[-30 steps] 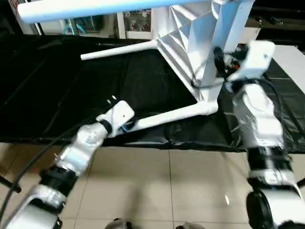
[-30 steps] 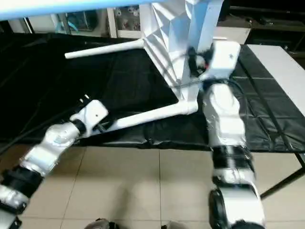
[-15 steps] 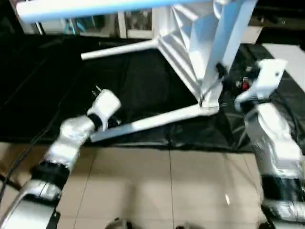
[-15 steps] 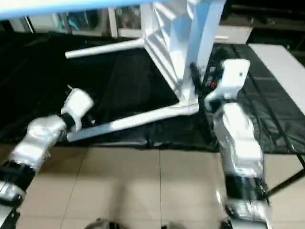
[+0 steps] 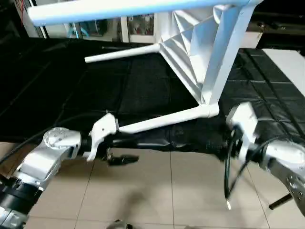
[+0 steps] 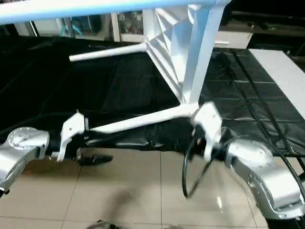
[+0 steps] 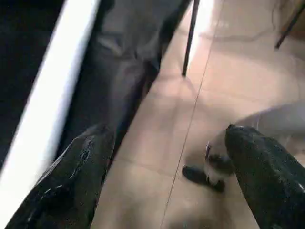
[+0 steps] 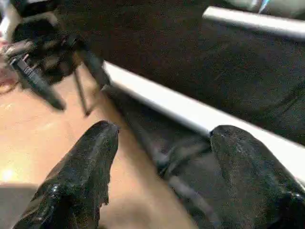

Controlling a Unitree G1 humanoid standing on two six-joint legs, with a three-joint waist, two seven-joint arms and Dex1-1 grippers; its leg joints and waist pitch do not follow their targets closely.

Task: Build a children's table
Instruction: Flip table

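Note:
The children's table lies on its side on the black work table. Its white ribbed tabletop (image 5: 188,52) stands on edge. One leg (image 5: 119,8) reaches left across the top, one (image 5: 121,52) lies far, one (image 5: 164,120) runs along the front edge and the tabletop's edge slants up. My left gripper (image 5: 121,159) hangs open and empty over the floor, just below the near leg's free end. Its fingers (image 7: 86,157) stand wide apart beside that leg (image 7: 47,109). My right gripper (image 8: 167,133) is open and empty, facing the near leg (image 8: 190,112) from the floor side.
The black-covered work table (image 5: 57,86) ends at a draped front edge (image 5: 181,140), with tiled floor (image 5: 157,191) below. A black cable loop (image 5: 228,176) hangs by my right forearm (image 5: 281,157). A white surface (image 5: 290,62) sits at the far right.
Both arms have drawn back off the work table. The left gripper has left the near leg's end. The right gripper has come away from the tabletop's corner.

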